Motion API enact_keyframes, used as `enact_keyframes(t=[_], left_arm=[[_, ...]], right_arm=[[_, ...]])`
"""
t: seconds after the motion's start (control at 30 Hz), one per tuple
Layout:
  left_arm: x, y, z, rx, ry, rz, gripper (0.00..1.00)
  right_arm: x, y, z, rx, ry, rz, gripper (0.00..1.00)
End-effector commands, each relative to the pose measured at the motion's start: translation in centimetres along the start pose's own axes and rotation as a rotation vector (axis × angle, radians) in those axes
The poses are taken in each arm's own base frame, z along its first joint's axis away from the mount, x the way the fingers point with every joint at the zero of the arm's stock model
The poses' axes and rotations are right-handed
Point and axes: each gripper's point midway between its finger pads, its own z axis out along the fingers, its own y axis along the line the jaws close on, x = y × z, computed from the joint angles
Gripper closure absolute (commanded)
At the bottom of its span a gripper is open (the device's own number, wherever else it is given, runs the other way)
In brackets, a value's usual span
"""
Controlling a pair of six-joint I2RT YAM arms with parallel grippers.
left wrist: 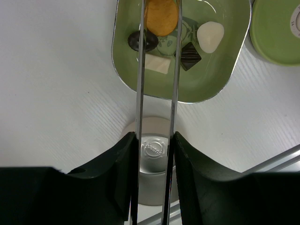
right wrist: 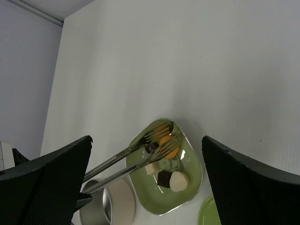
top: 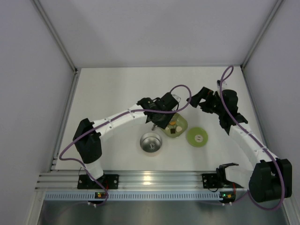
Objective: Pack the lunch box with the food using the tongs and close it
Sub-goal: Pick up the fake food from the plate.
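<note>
Left gripper (left wrist: 155,140), clamped narrow on the tongs (left wrist: 139,93), aims them toward 12 o'clock in its wrist view, tips flanking the orange piece (left wrist: 161,16) in the green dish (left wrist: 220,79), with the lunch box (left wrist: 154,149) directly beneath at 6 o'clock; the right gripper (right wrist: 146,140) gapes wide and holds nothing, farther off.

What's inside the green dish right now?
The dish holds at least six pieces: an orange one, a black round one, a dark square, a white oval, a pale square and another dark one by the tong tips. The tongs cross the orange and black pieces, hiding strips of them.
</note>
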Motion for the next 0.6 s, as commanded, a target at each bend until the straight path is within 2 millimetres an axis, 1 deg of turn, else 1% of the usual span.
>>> enact_keyframes(t=[0.0,0.07,0.17,0.2,0.23,0.3,0.4,0.57], left_arm=[[-3.4,-0.2,0.0,-0.008,-0.098,-0.002,0.59],[-4.1,0.0,0.4,-0.006,-0.108,-0.008,0.59],[-4.6,0.7,1.1,-0.015,-0.102,-0.016,0.59],[-5.1,0.7,1.1,-0.005,-0.111,-0.022,0.59],[-5.3,1.2,1.3,-0.007,-0.111,-0.035,0.59],[-5.5,1.6,1.6,-0.004,-0.110,-0.052,0.59],[-6.0,2.6,1.6,-0.013,-0.123,-0.078,0.59],[-5.8,2.3,0.7,0.014,-0.121,-0.063,0.56]], right_arm=[[-1.2,1.0,-0.2,-0.018,-0.038,-0.047,0.01],[-1.4,0.9,-0.2,-0.011,-0.041,-0.051,0.01],[-1.5,0.8,-0.1,0.000,-0.041,-0.057,0.00],[-1.7,0.8,-0.1,0.001,-0.045,-0.060,0.00],[-1.6,0.7,0.0,0.005,-0.043,-0.062,0.00],[-1.8,0.7,0.0,0.007,-0.048,-0.065,0.01],[-1.8,0.7,0.0,0.009,-0.047,-0.066,0.01],[-1.8,0.7,-0.1,0.008,-0.048,-0.068,0.01]])
